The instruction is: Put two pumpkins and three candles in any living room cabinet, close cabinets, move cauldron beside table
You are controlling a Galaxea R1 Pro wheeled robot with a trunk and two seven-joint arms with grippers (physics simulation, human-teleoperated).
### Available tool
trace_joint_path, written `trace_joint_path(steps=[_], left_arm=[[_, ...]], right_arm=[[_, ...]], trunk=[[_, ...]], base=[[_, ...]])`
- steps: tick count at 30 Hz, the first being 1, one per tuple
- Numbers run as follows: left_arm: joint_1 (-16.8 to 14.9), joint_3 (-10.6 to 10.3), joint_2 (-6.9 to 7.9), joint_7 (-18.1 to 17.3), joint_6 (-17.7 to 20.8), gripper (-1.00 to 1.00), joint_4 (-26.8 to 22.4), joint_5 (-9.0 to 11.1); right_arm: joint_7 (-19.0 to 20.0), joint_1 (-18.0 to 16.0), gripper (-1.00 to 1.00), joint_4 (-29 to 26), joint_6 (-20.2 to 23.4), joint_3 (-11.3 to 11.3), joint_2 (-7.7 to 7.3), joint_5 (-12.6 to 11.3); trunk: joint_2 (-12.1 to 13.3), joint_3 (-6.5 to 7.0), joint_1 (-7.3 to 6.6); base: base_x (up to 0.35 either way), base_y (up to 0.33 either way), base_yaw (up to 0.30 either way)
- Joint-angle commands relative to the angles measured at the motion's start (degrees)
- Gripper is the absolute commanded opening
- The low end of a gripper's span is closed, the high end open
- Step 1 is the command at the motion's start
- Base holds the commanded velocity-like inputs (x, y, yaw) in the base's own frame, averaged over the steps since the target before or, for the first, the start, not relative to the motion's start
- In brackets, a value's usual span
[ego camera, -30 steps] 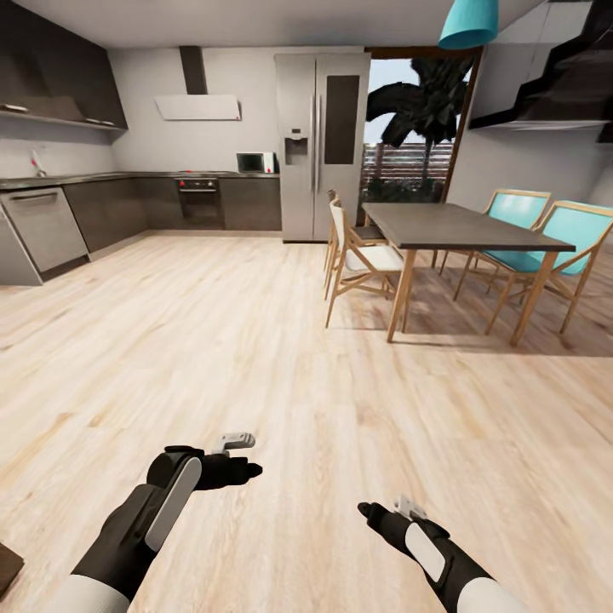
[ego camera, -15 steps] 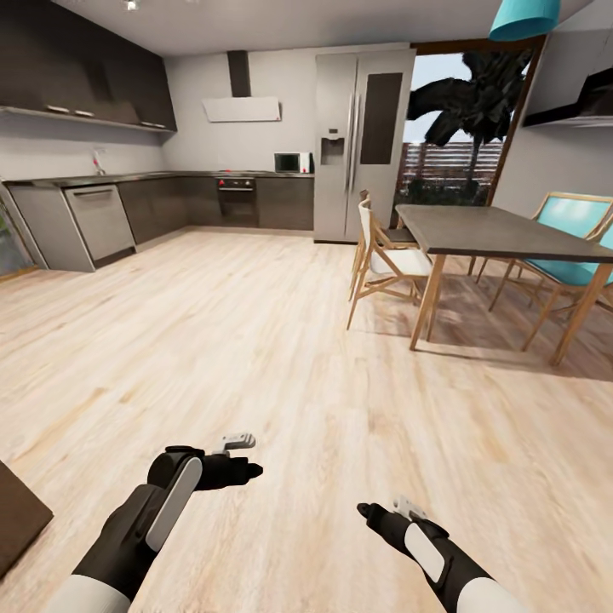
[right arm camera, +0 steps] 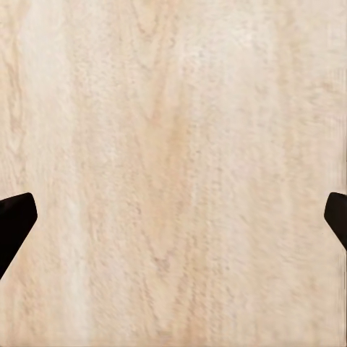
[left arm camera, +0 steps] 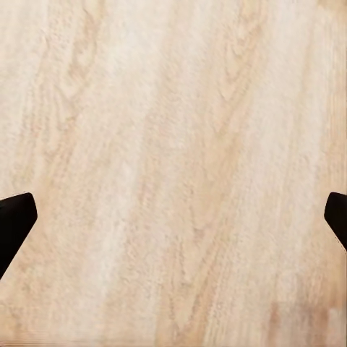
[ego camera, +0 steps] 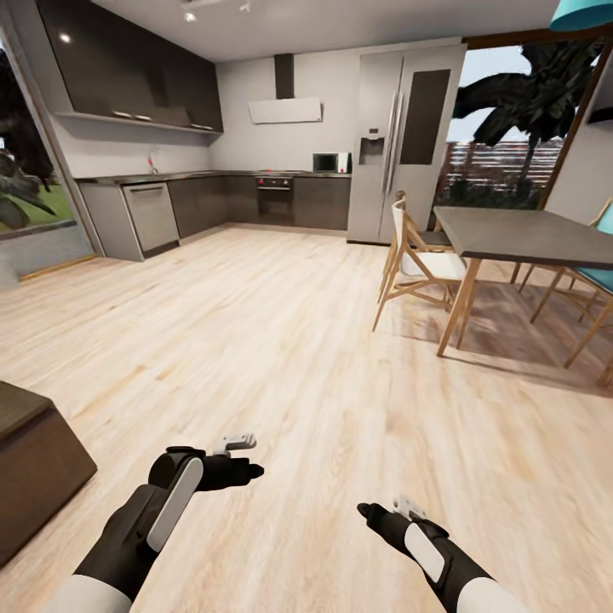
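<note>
Both hands are carrying nothing right now. The left hand [ego camera: 241, 466] sits low at about 7 o'clock in the head view, and in its wrist view its fingertips [left arm camera: 14, 220] sit out at the two side edges with bare wood floor [left arm camera: 173, 144] between them, so it's spread wide. Same story for the right hand [ego camera: 375, 512] at about 5 o'clock: its fingertips [right arm camera: 14, 217] are far apart over plain planks, nothing gripped.

Going outward, a dark-brown block [ego camera: 34, 460] pokes in at 8 o'clock, just beside the left arm. Can't tell if it's the cabinet or some other furniture, too little of it shows. Further out at 2 to 3 o'clock there's a dining table [ego camera: 528, 238] with wooden chairs [ego camera: 417, 264], and at 12 the fridge [ego camera: 409, 145] and the kitchen counter run [ego camera: 213, 179].

No pumpkins, candles or cauldron anywhere in front of the robot, so my read is it's on its way and needs to get the living room in sight first.

Handling guess, from the task alone: pumpkins should be light and rigid but rounded, so pinch across the widest part, not the top. Candles are probably short and stiff, so grab the sides low down. The cauldron is likely the heavy one, maybe better nudged or taken by the rim.
</note>
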Motion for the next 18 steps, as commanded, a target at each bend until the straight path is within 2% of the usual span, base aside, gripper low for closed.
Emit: trace_joint_path(steps=[1, 10, 18], left_arm=[[-0.05, -0.14, 0.03, 0.58, 0.17, 1.00, -0.04, 0.59], [-0.05, -0.08, -0.02, 0.61, 0.17, 1.00, -0.02, 0.63], [-0.05, 0.08, -0.18, 0.66, 0.17, 1.00, -0.02, 0.80]], right_arm=[[0.04, 0.00, 1.00, -0.08, 0.16, 0.21, -0.04, -0.13], [0.39, 0.00, 1.00, -0.15, 0.16, 0.16, -0.21, 0.05], [0.10, 0.00, 1.00, -0.15, 0.16, 0.22, -0.05, 0.06]], trunk=[[-0.02, -0.05, -0.01], [-0.02, -0.05, -0.01], [-0.02, -0.05, -0.01]], base=[[-0.007, -0.294, 0.276], [-0.018, -0.296, 0.276], [-0.195, -0.255, 0.276]])
